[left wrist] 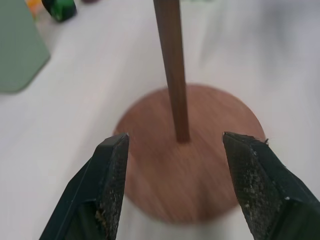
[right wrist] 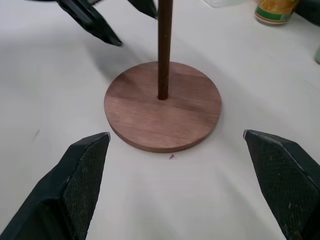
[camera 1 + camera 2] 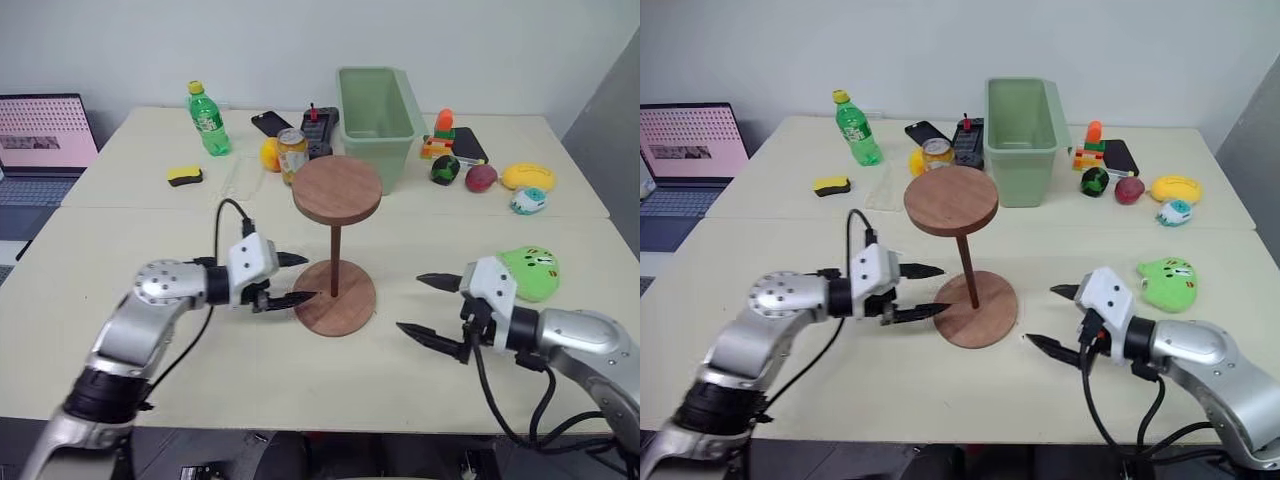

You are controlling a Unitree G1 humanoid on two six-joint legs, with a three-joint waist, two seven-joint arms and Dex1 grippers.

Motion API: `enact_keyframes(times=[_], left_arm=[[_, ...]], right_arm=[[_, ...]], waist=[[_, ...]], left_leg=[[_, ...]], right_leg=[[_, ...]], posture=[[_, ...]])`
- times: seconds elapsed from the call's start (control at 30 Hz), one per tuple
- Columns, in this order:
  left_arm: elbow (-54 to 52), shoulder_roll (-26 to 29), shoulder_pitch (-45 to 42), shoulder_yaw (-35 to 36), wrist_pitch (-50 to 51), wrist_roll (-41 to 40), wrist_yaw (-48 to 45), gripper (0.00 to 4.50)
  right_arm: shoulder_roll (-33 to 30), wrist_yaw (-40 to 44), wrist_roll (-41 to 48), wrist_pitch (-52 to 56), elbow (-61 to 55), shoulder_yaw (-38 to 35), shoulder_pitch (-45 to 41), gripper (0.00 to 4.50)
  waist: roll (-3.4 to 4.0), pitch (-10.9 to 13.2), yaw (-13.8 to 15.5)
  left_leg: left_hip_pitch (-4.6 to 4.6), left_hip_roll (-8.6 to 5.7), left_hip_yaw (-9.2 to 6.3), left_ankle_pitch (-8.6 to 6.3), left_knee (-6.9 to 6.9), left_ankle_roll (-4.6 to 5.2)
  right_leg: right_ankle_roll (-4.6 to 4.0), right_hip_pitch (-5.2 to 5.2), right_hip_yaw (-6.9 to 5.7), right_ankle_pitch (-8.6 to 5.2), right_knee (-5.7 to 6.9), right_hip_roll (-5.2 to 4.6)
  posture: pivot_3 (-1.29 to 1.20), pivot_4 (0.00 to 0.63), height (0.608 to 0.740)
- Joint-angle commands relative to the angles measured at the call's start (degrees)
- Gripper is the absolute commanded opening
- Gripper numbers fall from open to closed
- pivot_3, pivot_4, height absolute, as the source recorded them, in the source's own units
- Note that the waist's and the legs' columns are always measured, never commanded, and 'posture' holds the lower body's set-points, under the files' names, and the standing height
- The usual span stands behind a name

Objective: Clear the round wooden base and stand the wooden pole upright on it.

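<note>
Now wooden pole (image 3: 335,258) stands on round wooden base (image 3: 340,311).

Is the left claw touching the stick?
Apart. The left wrist view shows the wooden pole standing free between the left gripper's open fingers.

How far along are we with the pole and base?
Looks done: the wooden pole stands upright in the round wooden base, disc end on top, nothing else on the base. In hand: nothing; left gripper and right gripper are both open, apart from it. Left: only backing away.
</note>
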Motion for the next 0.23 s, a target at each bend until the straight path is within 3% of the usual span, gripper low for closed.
enact_keyframes(times=[0.03,0.23], left_arm=[[-2.96,4.57,4.51,10.14,5.85,-5.43,-0.6,3.08],[-0.88,6.28,12.7,18.29,4.91,-3.94,1.31,3.08]], right_arm=[[-2.64,5.62,2.81,-3.06,0.47,-6.28,1.07,4.5],[-5.05,11.02,4.79,-4.98,2.92,-10.65,2.71,4.5]], waist=[[0.03,0.05,0.03],[0.03,0.1,0.26]], left_leg=[[-0.02,0.07,0.0,0.0,0.0,0.0],[0.02,0.03,-0.04,0.0,0.02,0.0]], right_leg=[[-0.01,-0.01,0.01,0.0,-0.01,-0.02],[-0.01,0.06,0.0,0.0,0.0,-0.04]], posture=[[0.0,0.15,0.74],[0.0,0.15,0.74]])
